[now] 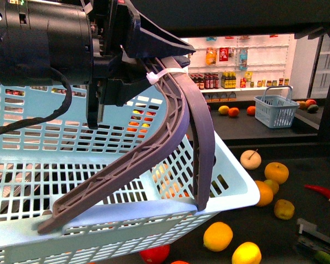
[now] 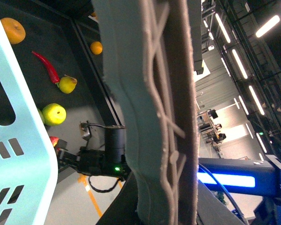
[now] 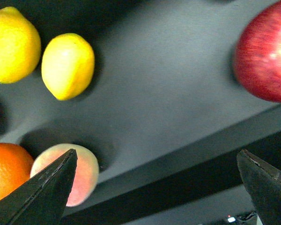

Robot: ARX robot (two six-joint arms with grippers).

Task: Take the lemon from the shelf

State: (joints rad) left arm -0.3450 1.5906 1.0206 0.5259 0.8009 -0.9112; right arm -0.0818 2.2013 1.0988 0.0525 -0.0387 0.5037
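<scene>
A bright yellow lemon (image 3: 68, 65) lies on the dark shelf deck (image 3: 178, 93), next to a second yellow fruit (image 3: 14, 44). My right gripper (image 3: 157, 154) hangs open over the deck's black front edge. Nothing is between its fingers, and the lemon lies well beyond the tips, off to one side. In the front view a yellow fruit, probably the lemon (image 1: 246, 253), sits low on the deck (image 1: 308, 165) by the basket's corner. My left gripper (image 1: 148, 74) is shut on the grey basket handle (image 1: 179, 126) and holds the basket up.
The light blue basket (image 1: 99, 165) fills the left of the front view. An orange (image 3: 4, 173), a peach (image 3: 79, 173) and a red apple (image 3: 267, 56) lie on the deck near the right gripper. Oranges (image 1: 276, 172), a cream fruit (image 1: 251, 159) and a red chilli (image 1: 322, 191) lie further along.
</scene>
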